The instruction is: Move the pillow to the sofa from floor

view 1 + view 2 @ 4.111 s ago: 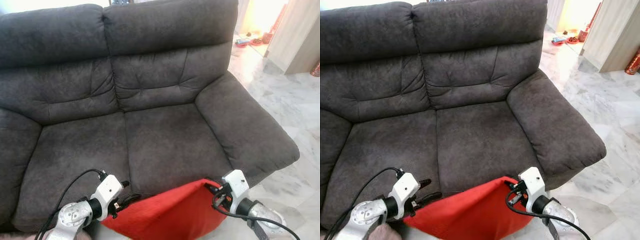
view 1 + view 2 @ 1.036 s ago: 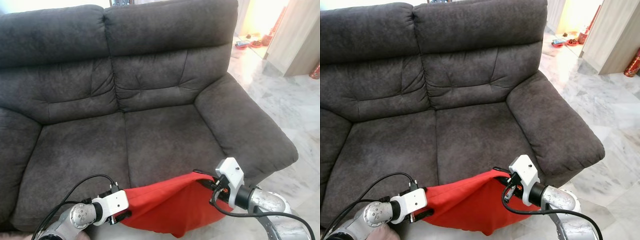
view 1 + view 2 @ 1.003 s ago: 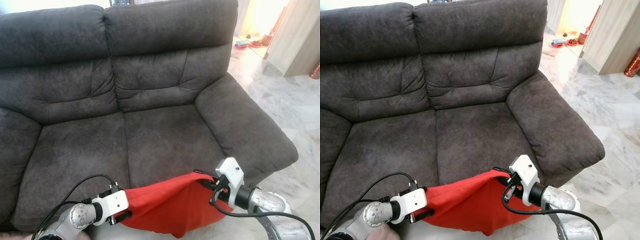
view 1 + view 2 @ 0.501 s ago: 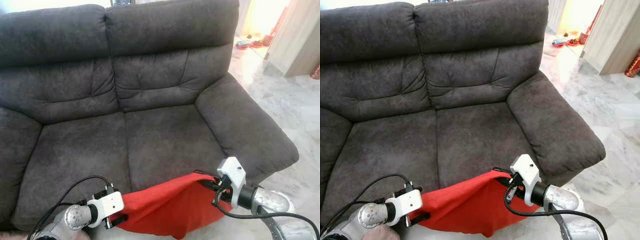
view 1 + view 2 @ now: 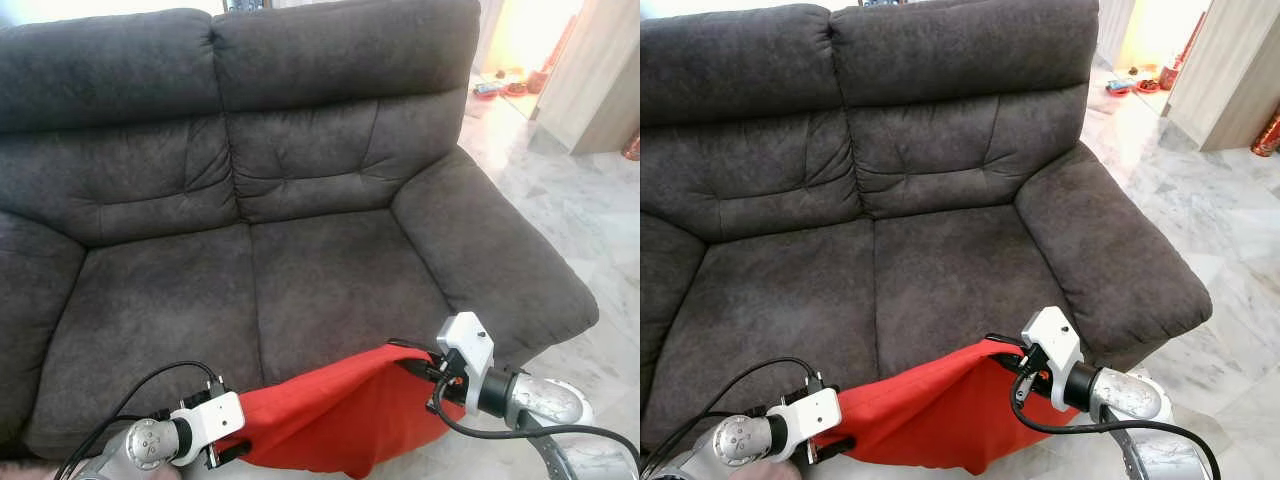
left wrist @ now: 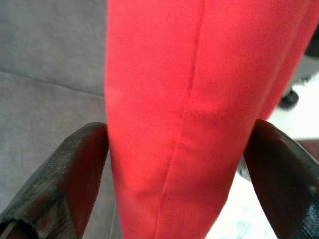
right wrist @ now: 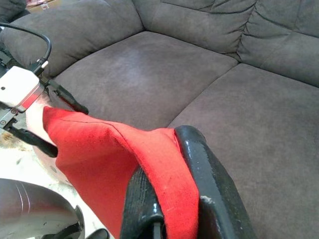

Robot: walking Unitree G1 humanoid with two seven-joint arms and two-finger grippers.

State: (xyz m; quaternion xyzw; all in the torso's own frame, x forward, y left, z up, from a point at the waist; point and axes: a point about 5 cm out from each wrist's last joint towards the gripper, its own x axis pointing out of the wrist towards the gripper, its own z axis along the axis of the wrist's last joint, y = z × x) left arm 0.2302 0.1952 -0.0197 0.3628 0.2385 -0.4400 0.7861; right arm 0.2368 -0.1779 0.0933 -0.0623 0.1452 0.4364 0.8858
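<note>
Left tool open around red pillow, right tool grips it before sofa

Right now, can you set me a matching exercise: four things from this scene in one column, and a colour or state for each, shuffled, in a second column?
Things:
1. pillow
2. sofa
3. left gripper
4. floor

States:
A. pale marble, off the sofa's right arm
B. dark grey, both seat cushions bare
C. red, hanging between the two grippers at the seat's front edge
D. one black finger on each side of the red fabric

Pairs: 1-C, 2-B, 3-D, 4-A
</note>
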